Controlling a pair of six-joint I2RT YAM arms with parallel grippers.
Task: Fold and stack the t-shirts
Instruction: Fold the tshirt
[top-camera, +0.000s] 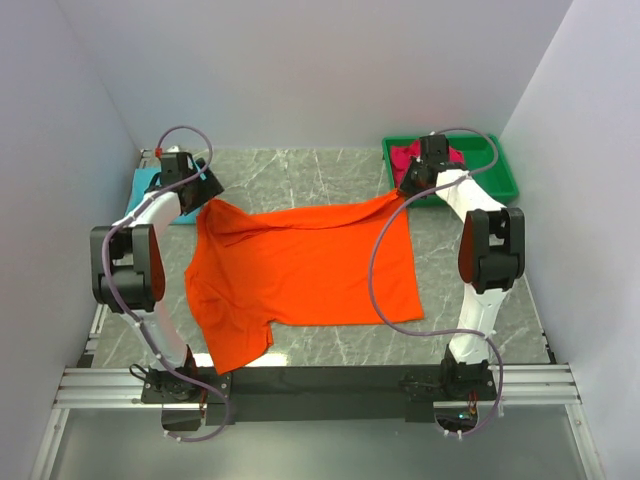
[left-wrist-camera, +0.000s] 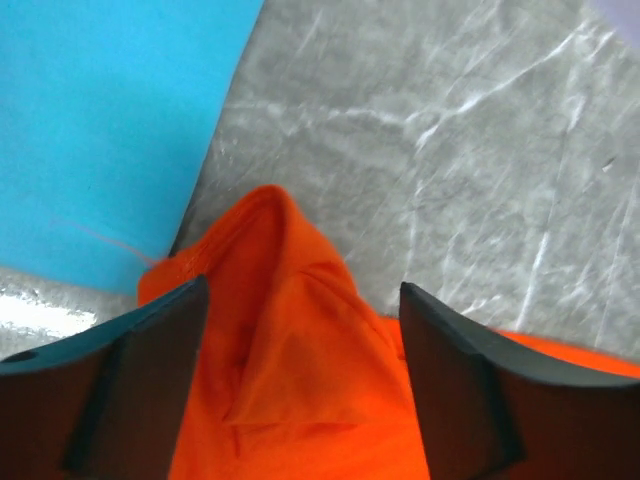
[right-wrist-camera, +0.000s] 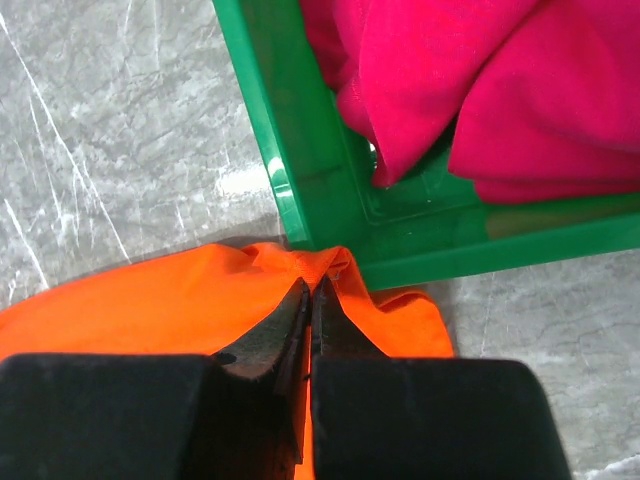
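The orange t-shirt (top-camera: 300, 270) lies spread across the marble table, with one sleeve hanging toward the front edge. My left gripper (top-camera: 205, 192) stands open over its far-left corner; in the left wrist view that raised orange corner (left-wrist-camera: 290, 370) sits between the spread fingers (left-wrist-camera: 150, 340), untouched. My right gripper (top-camera: 406, 188) is shut on the far-right corner of the orange t-shirt (right-wrist-camera: 130, 310), its jaws pinched together on the hem (right-wrist-camera: 312, 285). A turquoise t-shirt (top-camera: 148, 185) lies flat at the far left (left-wrist-camera: 110, 130). A crimson-pink t-shirt (right-wrist-camera: 470, 90) sits bunched in the bin.
The green plastic bin (top-camera: 500, 175) stands at the far right, its near corner (right-wrist-camera: 300, 170) right beside the right gripper's tips. White walls close in the table on three sides. A black rail with the arm bases runs along the near edge.
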